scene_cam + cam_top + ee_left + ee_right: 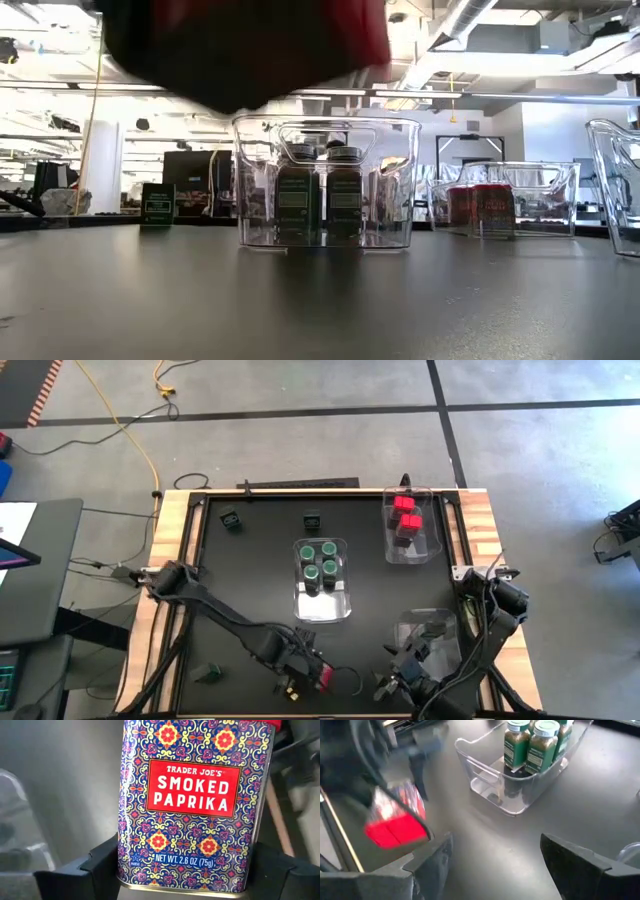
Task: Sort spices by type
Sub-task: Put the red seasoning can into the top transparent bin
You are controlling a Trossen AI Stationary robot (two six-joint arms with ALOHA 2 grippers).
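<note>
My left gripper (316, 674) is near the table's near edge, shut on a smoked paprika tin (192, 805) with a patterned face and a red lid (395, 831). In the low view the tin (250, 40) is a dark and red blur at the top. My right gripper (495, 855) is open, close to the right of the tin (325, 678), and touches nothing. Green-topped jars (320, 563) stand in the middle clear bin (322, 608). Red boxes (406, 515) sit in the far right bin (412, 552). Dark jars (232, 518) (312, 518) (208, 675) stand loose on the table. My left gripper pinches the paprika tin between its two fingers (105, 865), one on each narrow side. The hold is at the tin's bottom end (150, 877), the end away from the red lid. The tin is lifted clear of the table, its printed face toward the wrist camera.
A third clear bin (432, 632) stands near the right arm's forearm. The black mat's wooden border (170, 530) frames the work area. Open mat lies between the middle bin and the left arm. A yellow cable (130, 430) runs on the floor beyond the table.
</note>
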